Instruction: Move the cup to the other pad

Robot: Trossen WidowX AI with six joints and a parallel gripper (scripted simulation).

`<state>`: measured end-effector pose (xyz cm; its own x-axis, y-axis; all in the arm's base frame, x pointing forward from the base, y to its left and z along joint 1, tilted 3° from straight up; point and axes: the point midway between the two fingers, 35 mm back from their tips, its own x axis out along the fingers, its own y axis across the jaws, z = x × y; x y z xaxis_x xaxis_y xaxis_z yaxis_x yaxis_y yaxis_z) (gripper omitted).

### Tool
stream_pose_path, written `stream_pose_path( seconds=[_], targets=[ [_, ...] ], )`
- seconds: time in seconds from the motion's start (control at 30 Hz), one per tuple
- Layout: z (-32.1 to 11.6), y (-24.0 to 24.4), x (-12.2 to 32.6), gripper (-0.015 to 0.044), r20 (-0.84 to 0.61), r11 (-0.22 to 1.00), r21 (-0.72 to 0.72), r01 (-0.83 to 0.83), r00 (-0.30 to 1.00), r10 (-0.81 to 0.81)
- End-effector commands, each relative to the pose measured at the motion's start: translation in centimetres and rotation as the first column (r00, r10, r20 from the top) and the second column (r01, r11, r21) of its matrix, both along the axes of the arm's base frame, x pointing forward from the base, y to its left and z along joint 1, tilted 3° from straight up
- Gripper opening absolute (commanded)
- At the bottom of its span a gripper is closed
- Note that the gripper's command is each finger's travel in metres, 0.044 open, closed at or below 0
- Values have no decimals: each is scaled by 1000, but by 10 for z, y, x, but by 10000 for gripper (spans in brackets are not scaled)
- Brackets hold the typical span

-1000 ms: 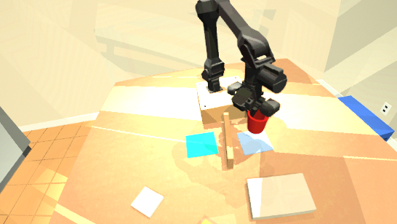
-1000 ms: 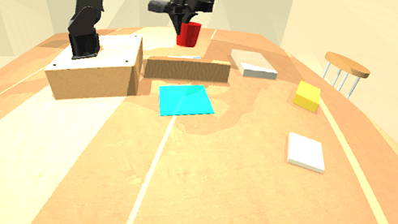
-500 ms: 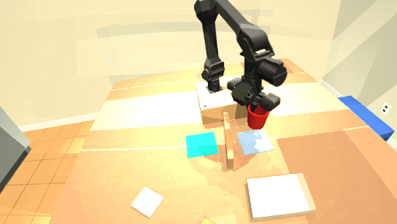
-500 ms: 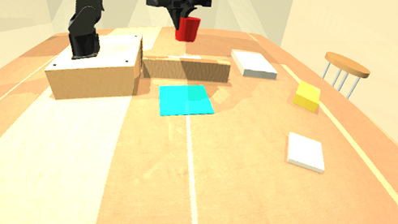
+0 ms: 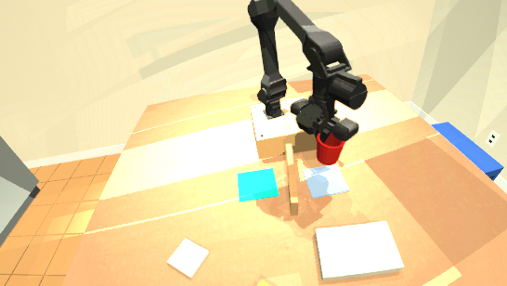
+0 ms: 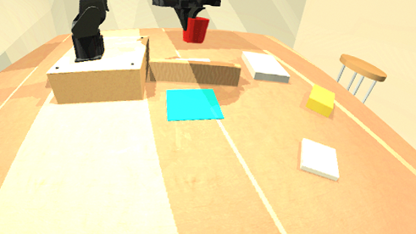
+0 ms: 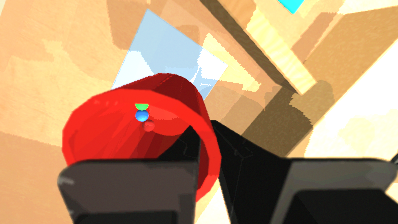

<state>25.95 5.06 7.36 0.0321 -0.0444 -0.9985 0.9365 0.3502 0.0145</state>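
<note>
The red cup (image 5: 329,152) (image 6: 195,31) (image 7: 175,82) hangs in the air, close to upright, above the back part of the pale blue pad (image 5: 325,182) (image 7: 155,45). My gripper (image 5: 331,135) (image 6: 189,22) (image 7: 204,126) is shut on the cup's wall, with one finger inside the cup. Inside the cup, the wrist view shows a green marble (image 7: 142,106), a blue marble (image 7: 142,116) and a red marble (image 7: 149,126). The cyan pad (image 5: 257,185) (image 6: 193,105) (image 7: 291,5) lies bare on the far side of the wooden barrier.
The low wooden barrier (image 5: 292,181) (image 6: 194,73) (image 7: 270,45) stands between the two pads. The arm's wooden base box (image 5: 279,146) (image 6: 101,83) is behind them. A large white slab (image 5: 358,251) (image 6: 264,66), a small white tile (image 5: 188,257) (image 6: 319,159) and a yellow block (image 6: 321,100) lie farther off.
</note>
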Motion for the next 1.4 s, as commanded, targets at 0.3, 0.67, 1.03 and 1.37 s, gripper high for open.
stream_pose_path(
  seconds=[0.3,0.67,1.03,1.37],
  targets=[
    [0,0,0,0,0,1000,0,0,1000,0],
    [1,-13,-3,0,2,1000,-1,1,1000,-1],
    [2,-34,-8,0,3,1000,-4,2,1000,-2],
    [2,-52,-12,0,4,1000,-6,3,1000,-3]
  ],
)
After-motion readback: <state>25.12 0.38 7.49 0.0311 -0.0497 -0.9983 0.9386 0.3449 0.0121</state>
